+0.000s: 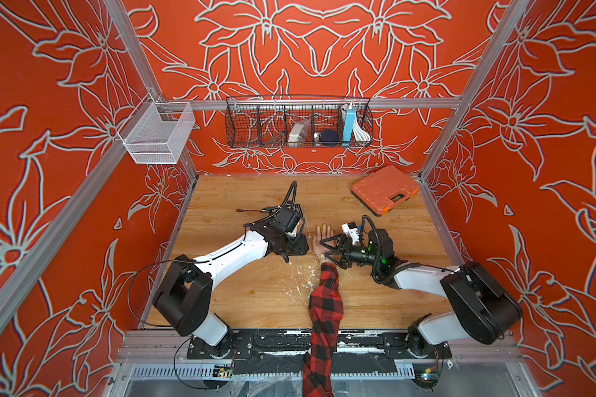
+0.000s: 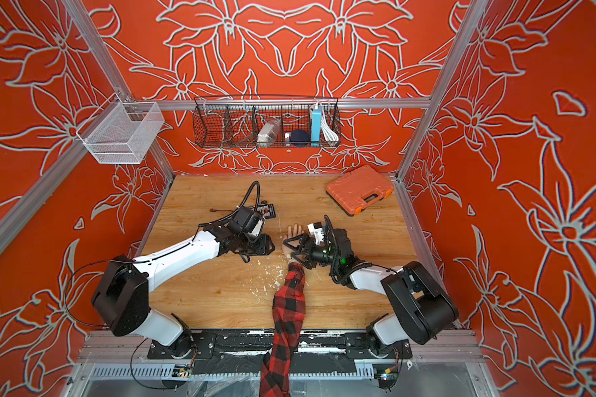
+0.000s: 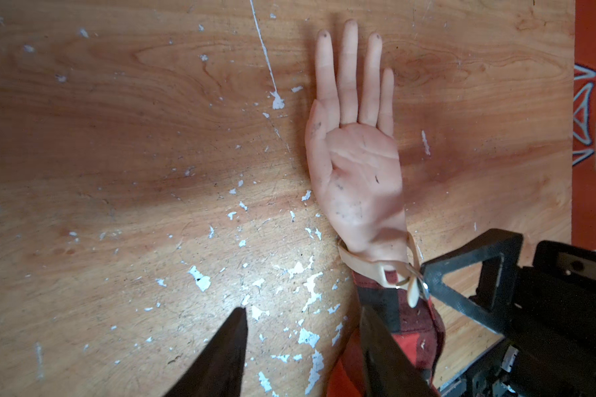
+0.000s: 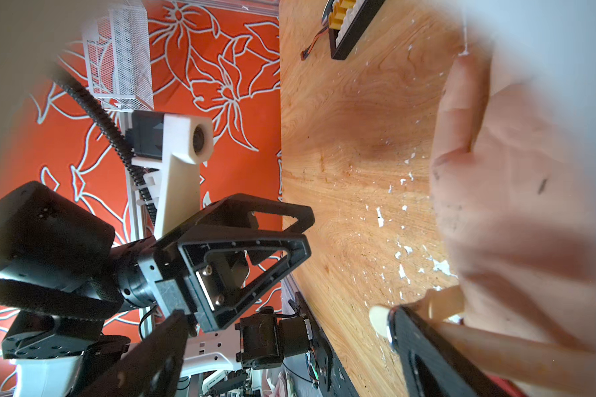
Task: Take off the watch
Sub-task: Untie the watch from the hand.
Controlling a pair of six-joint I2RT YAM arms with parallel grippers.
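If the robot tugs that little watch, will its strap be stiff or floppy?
Probably floppy: the watch strap curves around the wrist and its free end hangs loose. Likely light, being thin and narrower than the wrist. It might catch on the plaid sleeve beside it.

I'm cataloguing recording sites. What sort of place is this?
Probably a robot test cell: aluminium frame with printed floral panels, left arm and right arm mounted at a wooden table, a mannequin hand wearing the watch.

White arm shells (image 1: 234,251), black joint housings (image 1: 183,302), ribbed black cables (image 1: 292,194), green status light (image 1: 388,260)
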